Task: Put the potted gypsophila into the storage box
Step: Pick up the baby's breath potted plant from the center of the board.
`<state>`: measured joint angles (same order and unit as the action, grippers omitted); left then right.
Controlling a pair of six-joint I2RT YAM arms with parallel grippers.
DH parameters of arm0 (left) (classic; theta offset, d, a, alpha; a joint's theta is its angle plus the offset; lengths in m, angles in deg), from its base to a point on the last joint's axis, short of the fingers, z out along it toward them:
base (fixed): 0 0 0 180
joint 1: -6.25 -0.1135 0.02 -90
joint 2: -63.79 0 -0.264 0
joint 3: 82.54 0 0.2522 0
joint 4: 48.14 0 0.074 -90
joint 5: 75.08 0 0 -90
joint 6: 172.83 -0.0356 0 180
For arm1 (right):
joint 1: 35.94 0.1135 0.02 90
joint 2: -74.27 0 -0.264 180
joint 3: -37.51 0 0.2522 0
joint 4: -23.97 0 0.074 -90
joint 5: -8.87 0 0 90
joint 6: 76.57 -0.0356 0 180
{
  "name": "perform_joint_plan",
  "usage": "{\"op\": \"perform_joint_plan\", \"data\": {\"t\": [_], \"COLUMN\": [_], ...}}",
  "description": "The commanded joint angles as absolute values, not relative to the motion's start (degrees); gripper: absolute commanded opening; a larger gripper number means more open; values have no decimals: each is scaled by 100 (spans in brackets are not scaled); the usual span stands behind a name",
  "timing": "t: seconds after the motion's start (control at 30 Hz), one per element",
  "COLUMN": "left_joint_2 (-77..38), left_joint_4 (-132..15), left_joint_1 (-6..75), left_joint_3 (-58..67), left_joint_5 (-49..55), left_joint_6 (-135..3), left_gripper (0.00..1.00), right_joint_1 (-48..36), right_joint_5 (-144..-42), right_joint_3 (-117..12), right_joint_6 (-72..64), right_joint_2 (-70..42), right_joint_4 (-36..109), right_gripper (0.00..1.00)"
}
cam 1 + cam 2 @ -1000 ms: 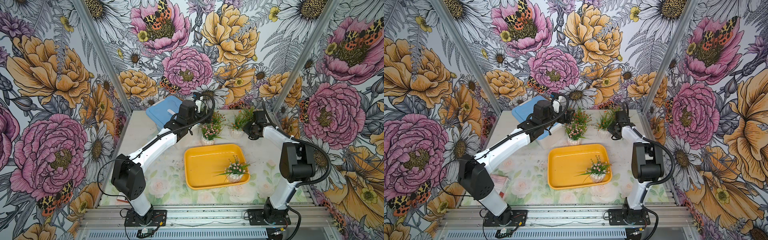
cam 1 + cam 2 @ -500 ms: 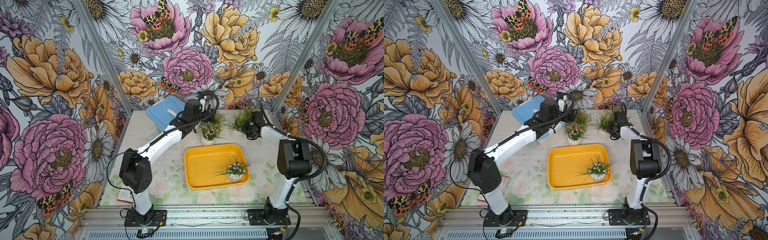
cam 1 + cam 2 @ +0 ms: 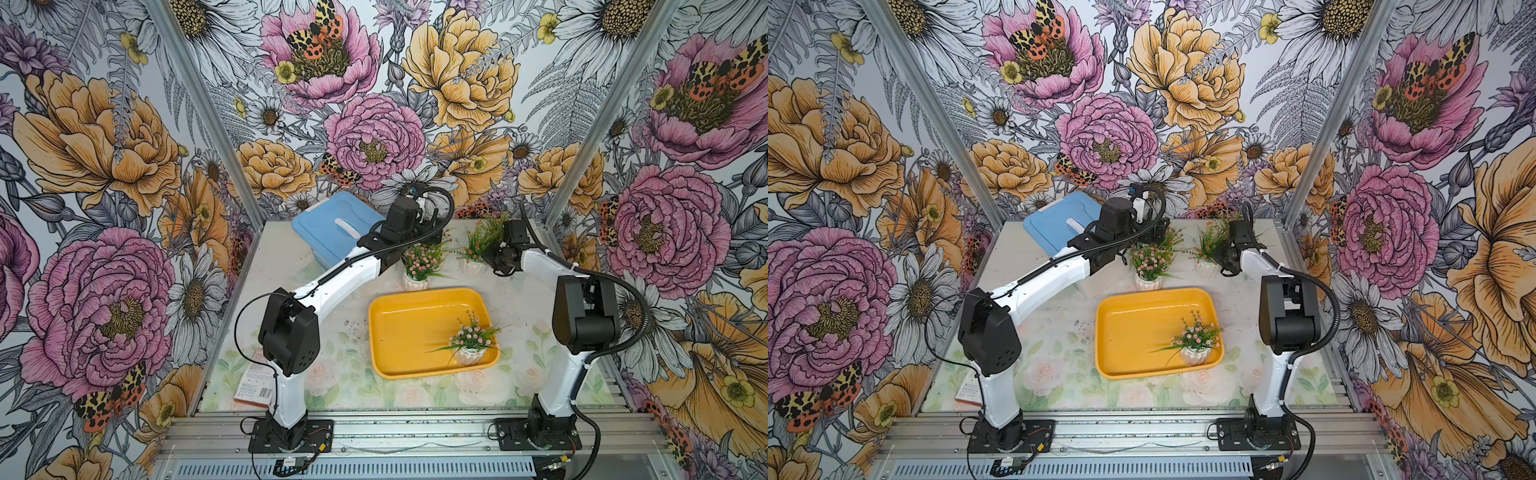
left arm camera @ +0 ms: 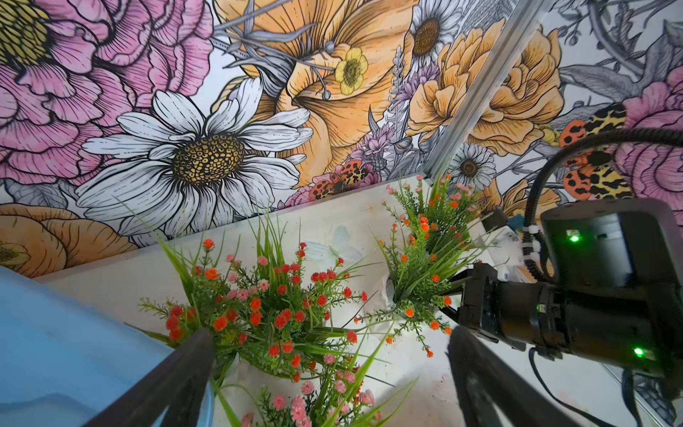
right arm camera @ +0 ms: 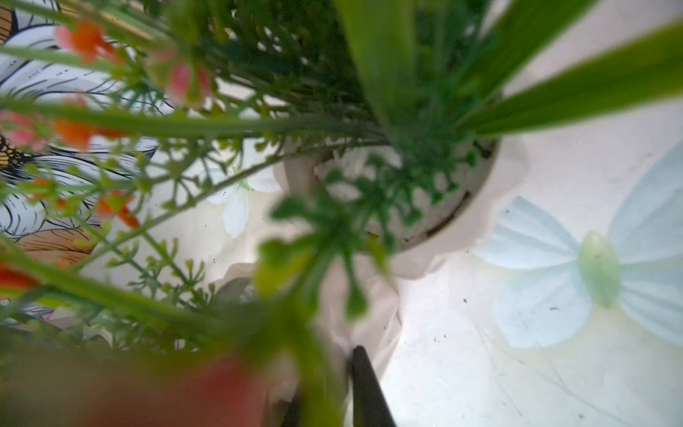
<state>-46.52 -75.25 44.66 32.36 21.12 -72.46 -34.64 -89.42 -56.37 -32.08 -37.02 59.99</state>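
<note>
The storage box (image 3: 415,332), a shallow yellow-orange rectangular plastic tray with rounded corners, lies flat on the pale, flower-printed tabletop (image 3: 340,374). In its near right corner stands the boxed gypsophila (image 3: 471,343). This is a small artificial plant with green grassy leaves and tiny pink flowers in a white ribbed pot, upright, with the pot close against the box's near wall.

Just beyond the box's far rim a second pink gypsophila (image 3: 420,264) stands upright on the tabletop in the same kind of pot. Farther beyond that rim, toward the box's right end, is the orange gypsophila (image 3: 478,245), with green leaves and tiny orange flowers. The right pincer (image 4: 451,295) reaches into its base from the right. Its jaws are drawn almost together. In the right wrist view one black finger (image 5: 366,384) lies against white pot wall under blurred foliage, so it appears to pinch this plant at the pot's edge.

The left pincer (image 4: 330,334) hovers beyond the box's far rim, its jaws spread wide and holding nothing. A red-orange gypsophila (image 4: 266,303) stands just ahead of the gap between its black fingers.

A blue-lidded plastic box (image 3: 332,224) with a white handle sits beyond the storage box's far left corner, apart from it.
</note>
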Motion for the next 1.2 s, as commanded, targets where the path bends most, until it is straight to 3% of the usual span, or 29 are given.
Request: {"op": "perform_joint_plan", "data": {"t": [0.0,0.23,0.37,0.53,0.63,0.77,1.17], "left_joint_2": [-4871,-5255,-5303,-5169,-4917,-4452,-3118], "left_joint_4": [-7743,-7972,-7992,-8104,-8105,-8090,-7645], "left_joint_1": [4544,4756,4817,4841,4824,4769,4634], "left_joint_3": [3640,4196,4257,4141,3831,3311,1757], "left_joint_5": [2421,2890,2946,2842,2815,2731,2446], "left_joint_6": [-7171,-7193,-7177,-7309,-7449,-7417,-7465], "left_gripper": [99,99,99,99,99,99,99], "right_joint_1": [-3452,-3559,-3595,-3565,-3524,-3528,-3237], "right_joint_5": [-8884,-9158,-9299,-9264,-8899,-8763,-8446], "right_joint_3": [-5714,-6125,-6196,-6186,-6119,-5994,-5775], "right_joint_6": [-3035,-2633,-2578,-2626,-2697,-2827,-2698], "right_joint_2": [-3967,-4119,-4242,-4387,-4319,-4107,-2949], "right_joint_4": [6473,6774,6931,6963,6963,6965,6946], "right_gripper": [9,2,18,24,10,1,0]}}
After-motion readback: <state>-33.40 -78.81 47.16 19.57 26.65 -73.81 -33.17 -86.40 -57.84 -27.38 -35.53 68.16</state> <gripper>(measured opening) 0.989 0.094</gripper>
